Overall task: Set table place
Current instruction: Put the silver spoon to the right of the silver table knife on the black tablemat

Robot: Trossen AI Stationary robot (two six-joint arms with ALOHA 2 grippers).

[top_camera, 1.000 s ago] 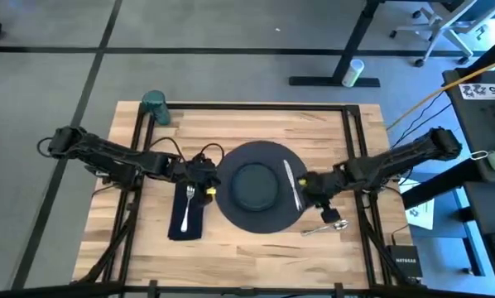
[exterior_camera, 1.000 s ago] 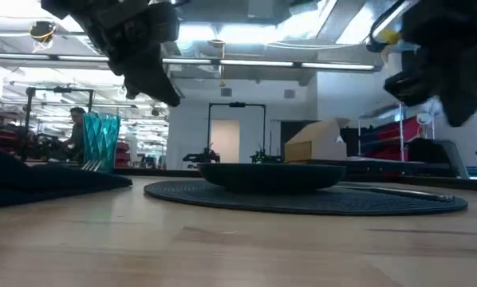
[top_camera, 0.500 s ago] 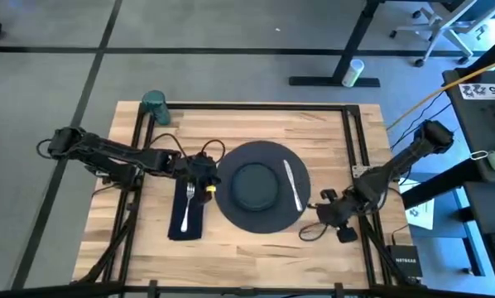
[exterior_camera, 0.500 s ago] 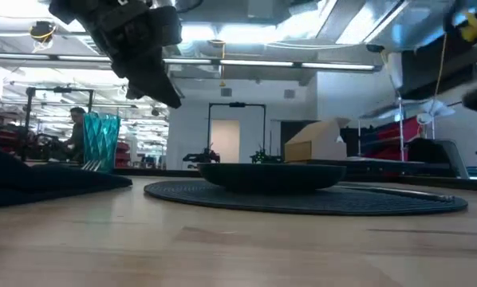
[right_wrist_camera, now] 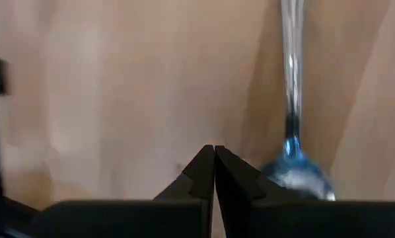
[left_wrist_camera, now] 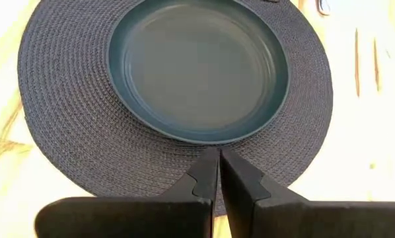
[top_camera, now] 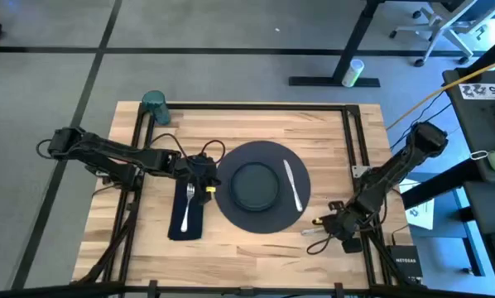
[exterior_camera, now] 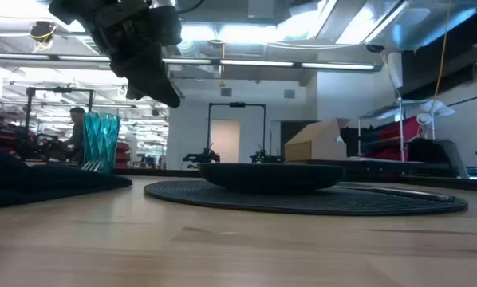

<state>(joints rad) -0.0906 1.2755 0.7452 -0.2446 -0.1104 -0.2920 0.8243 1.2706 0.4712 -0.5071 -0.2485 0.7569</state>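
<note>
Place setting laid out on the light butcher-block wooden table (top_camera: 256,124) with black metal rails.

A large dark grey woven round charger (top_camera: 262,186) lies flat at the table's middle, with a smaller dark teal plate (top_camera: 252,185) centred on it. A silver knife (top_camera: 293,184) rests on the charger's right part, beside the plate. On the charger's left a navy napkin (top_camera: 185,217) lies flat with a silver fork (top_camera: 187,207) lengthwise on it. A silver spoon (right_wrist_camera: 291,125) lies on bare wood near the table's right front. A teal ribbed cup (top_camera: 155,106) stands upright at the far left corner.
</note>
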